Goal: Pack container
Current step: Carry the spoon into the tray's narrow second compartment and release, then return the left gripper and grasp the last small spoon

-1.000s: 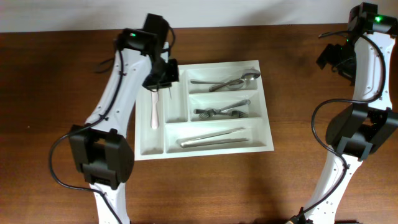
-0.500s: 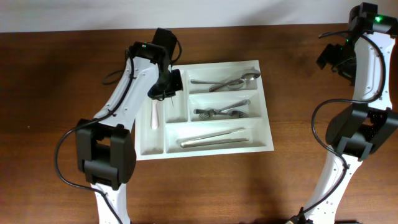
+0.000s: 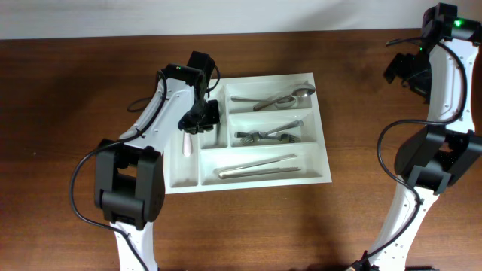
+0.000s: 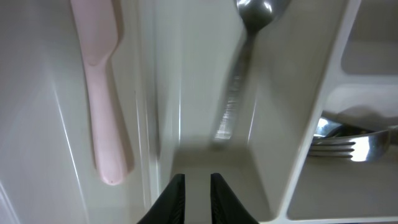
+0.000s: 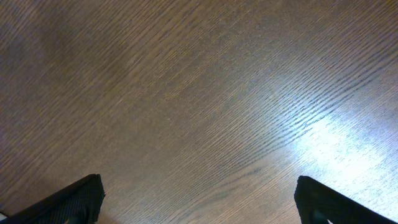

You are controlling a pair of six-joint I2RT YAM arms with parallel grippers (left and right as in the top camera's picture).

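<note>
Your left claw point(image 4: 198, 198) hovers over the second narrow slot of the tray point(image 3: 310, 169), fingers a sliver apart and holding nothing. A spoon point(image 4: 237, 87) lies below it. The tray sits mid-desk point(image 3: 68, 113). Your right claw point(image 5: 199, 191) gapes wide, empty.

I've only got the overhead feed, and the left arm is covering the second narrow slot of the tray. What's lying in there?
Observer: The left wrist view shows a metal spoon lying lengthwise in that slot of the container. It is somewhat blurred.
Operator: Is the left gripper holding it?
Observer: No. The left gripper is parted only narrowly with nothing in between, and the spoon lies ahead of its tips.
Operator: And the right gripper, open or shut?
Observer: The right wrist view shows the right gripper spread wide over bare table.
</note>
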